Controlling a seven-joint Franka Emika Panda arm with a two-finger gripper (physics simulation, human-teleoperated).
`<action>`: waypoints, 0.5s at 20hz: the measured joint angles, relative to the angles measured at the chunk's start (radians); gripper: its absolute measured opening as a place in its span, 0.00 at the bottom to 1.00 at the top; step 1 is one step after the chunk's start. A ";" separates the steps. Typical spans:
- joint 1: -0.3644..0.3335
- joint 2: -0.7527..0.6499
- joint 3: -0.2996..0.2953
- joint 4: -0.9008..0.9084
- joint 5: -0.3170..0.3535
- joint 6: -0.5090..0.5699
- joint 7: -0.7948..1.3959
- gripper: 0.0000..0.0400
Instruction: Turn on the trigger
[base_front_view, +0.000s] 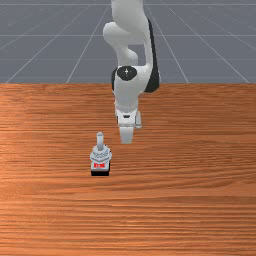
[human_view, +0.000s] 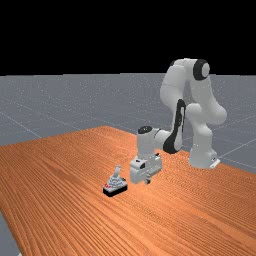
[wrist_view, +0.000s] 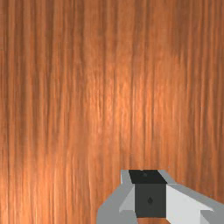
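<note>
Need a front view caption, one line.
Panda arm over wooden table, not touching the grey, joystick-like trigger toward the front view's left.

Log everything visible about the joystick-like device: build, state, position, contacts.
The joystick has a grey, stepped body, plastic-looking, with red marking on one side and a black base. Its plain grey stick rises from the top, leaning slightly to the far view's right. It sits upright on the table, to the front view's left of the gripper, which stands apart from it.

I stood in a simulated space. A gridded grey floor (human_view: 50, 107) ran to a black backdrop (human_view: 85, 35) beyond my wooden table (human_view: 60, 185).
</note>
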 joint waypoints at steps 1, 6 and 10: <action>-0.019 -0.007 -0.002 -0.015 0.000 0.030 -0.024 0.00; -0.109 -0.014 -0.030 -0.049 0.042 0.143 -0.049 0.00; -0.159 -0.005 -0.037 -0.031 0.050 0.134 -0.095 0.00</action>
